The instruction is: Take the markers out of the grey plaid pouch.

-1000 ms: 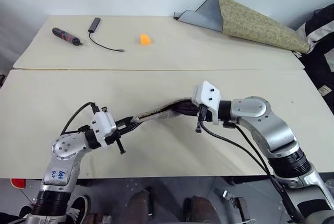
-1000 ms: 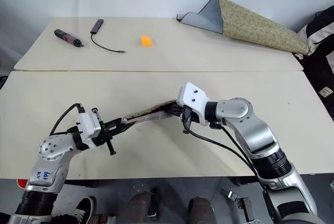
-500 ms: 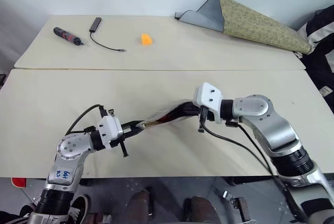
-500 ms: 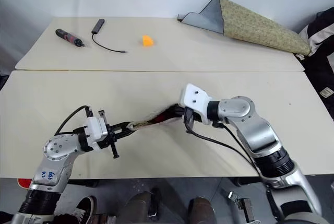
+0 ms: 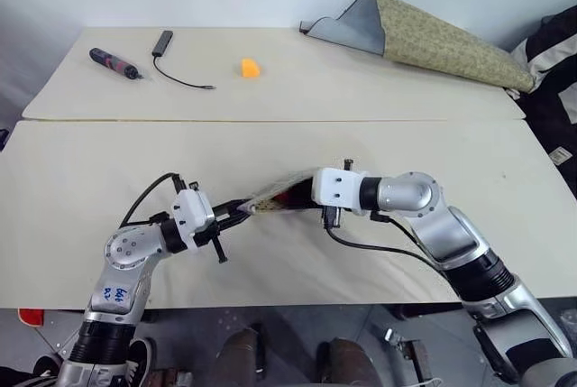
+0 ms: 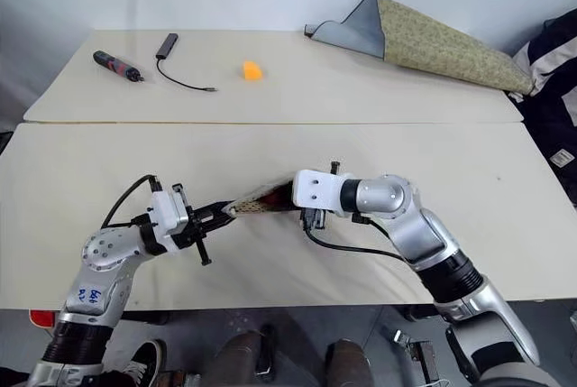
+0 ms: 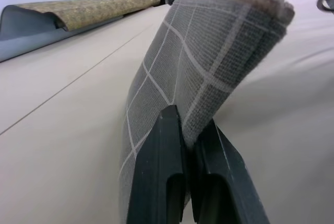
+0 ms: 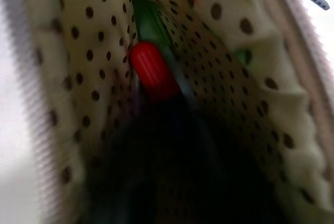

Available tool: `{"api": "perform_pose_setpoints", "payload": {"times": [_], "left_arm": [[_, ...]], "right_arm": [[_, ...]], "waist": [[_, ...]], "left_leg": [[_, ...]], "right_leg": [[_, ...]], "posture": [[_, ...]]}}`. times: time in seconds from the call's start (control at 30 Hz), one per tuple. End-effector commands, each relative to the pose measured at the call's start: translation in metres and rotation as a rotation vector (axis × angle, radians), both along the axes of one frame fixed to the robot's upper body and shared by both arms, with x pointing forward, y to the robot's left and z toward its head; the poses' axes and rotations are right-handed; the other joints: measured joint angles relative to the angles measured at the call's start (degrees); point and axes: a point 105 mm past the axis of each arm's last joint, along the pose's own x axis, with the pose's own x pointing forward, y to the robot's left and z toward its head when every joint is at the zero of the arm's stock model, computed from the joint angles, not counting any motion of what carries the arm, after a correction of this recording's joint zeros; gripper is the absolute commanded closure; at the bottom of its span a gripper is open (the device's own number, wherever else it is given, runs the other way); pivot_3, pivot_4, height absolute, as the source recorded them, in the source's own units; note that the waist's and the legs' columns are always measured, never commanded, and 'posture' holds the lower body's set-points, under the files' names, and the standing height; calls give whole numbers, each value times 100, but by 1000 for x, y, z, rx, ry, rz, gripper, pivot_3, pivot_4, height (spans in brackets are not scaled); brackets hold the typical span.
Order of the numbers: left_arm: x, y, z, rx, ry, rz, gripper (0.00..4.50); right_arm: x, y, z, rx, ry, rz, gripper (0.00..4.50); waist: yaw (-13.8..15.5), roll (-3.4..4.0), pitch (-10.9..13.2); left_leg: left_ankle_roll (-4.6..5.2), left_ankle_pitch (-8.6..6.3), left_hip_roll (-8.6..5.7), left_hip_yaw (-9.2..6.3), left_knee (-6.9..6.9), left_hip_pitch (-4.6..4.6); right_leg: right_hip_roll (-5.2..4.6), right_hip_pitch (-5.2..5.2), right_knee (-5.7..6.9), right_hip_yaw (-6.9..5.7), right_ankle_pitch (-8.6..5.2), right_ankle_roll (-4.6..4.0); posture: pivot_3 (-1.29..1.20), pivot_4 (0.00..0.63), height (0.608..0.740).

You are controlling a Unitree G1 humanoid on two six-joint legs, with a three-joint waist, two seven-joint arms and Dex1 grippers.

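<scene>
- While the left gripper (image 7: 189, 145) pinches one end of the grey plaid pouch (image 7: 209, 62), its two black fingers (image 7: 162, 177) are pressed together with a fold of the grid-lined fabric clamped between them.
- From the head views, the pouch (image 5: 275, 197) hangs stretched between the two grippers, just above the near table (image 5: 90, 179); the left gripper (image 5: 236, 214) holds its left end.
- Right gripper (image 5: 302, 196) sits at the pouch's other end, its nose pushed into the open mouth; dark red shows at the opening.
- Right wrist view looks straight into the pouch: cream lining with dark dots on every side.
- Markers (image 8: 151, 70) lie deep inside, ahead of the right gripper: a red rounded cap in front, with a green body running on behind it towards the far end.
- A second bit of orange-red shows further in, by the lining fold.
- Right fingers are a dark blur in that view; cannot tell how far apart they stand, nor whether they touch the red cap.
- Far table (image 5: 361, 80) holds a red-and-black pen-shaped tool (image 5: 114, 62), a black cable with adapter (image 5: 171, 62), a small orange wedge (image 5: 250, 68) and a folded olive patterned cloth (image 5: 433, 35), all well apart from the pouch.
</scene>
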Motion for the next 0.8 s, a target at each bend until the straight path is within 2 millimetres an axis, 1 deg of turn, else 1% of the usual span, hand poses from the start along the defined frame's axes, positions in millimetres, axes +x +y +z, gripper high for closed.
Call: {"api": "perform_pose_setpoints", "payload": {"times": [0.03,0.07,0.17,0.2,0.27,0.3,0.47,0.57,0.63,0.7,0.8], "left_arm": [[-1,0,9,-25,-26,-11,4500],[-1,1,9,-23,-25,-9,4500],[0,4,3,-1,-21,4,4500],[0,4,2,0,-20,4,4500],[-1,4,3,-7,-21,-2,4500],[-1,4,4,-11,-22,-4,4500],[-1,3,7,-20,-26,-13,4500],[-1,3,8,-20,-30,-18,4500],[-1,3,9,-24,-30,-20,4500],[-2,0,11,-32,-32,-26,4500],[-3,-7,14,-36,-40,-48,4500]], "right_arm": [[2,1,14,23,-50,-2,2259],[2,1,15,28,-51,-2,1889],[4,9,30,97,-73,1,975],[4,11,32,105,-78,1,663],[2,13,30,101,-71,10,38],[1,13,29,97,-71,12,10],[-5,12,21,57,-59,41,10],[-2,9,27,88,-81,16,591],[-2,8,27,86,-83,19,1201],[-4,8,21,33,-98,42,1860],[-6,10,18,10,-123,68,1860]], "waist": [[8,0,0],[9,0,0],[1,0,0],[-9,0,0],[-14,0,0],[-10,0,0],[1,0,0],[-1,0,0],[-2,0,0],[-2,0,0],[-3,0,0]], "left_leg": [[0,0,0,0,0,0],[0,0,0,0,1,0],[0,-1,0,-1,0,0],[0,-1,1,-1,0,0],[-1,0,1,0,-1,0],[-1,0,1,-1,-1,0],[-1,-1,0,-1,-1,0],[0,-1,0,0,-1,0],[0,-1,0,-1,0,0],[-1,-1,0,-1,0,0],[-1,-1,0,0,-1,0]], "right_leg": [[1,0,0,0,0,0],[1,0,0,0,0,0],[0,0,0,1,0,0],[0,-1,2,1,0,0],[1,-4,3,2,0,0],[1,-3,4,1,0,0],[0,-3,3,1,0,0],[0,-2,3,1,0,0],[1,-3,4,1,0,0],[0,-3,4,1,0,0],[1,-3,4,1,0,0]], "posture": [[0,150,740],[0,150,740],[0,150,740],[0,150,740],[0,150,740],[0,150,740],[0,150,740],[0,150,740],[0,150,740],[0,150,740],[0,150,740]]}}
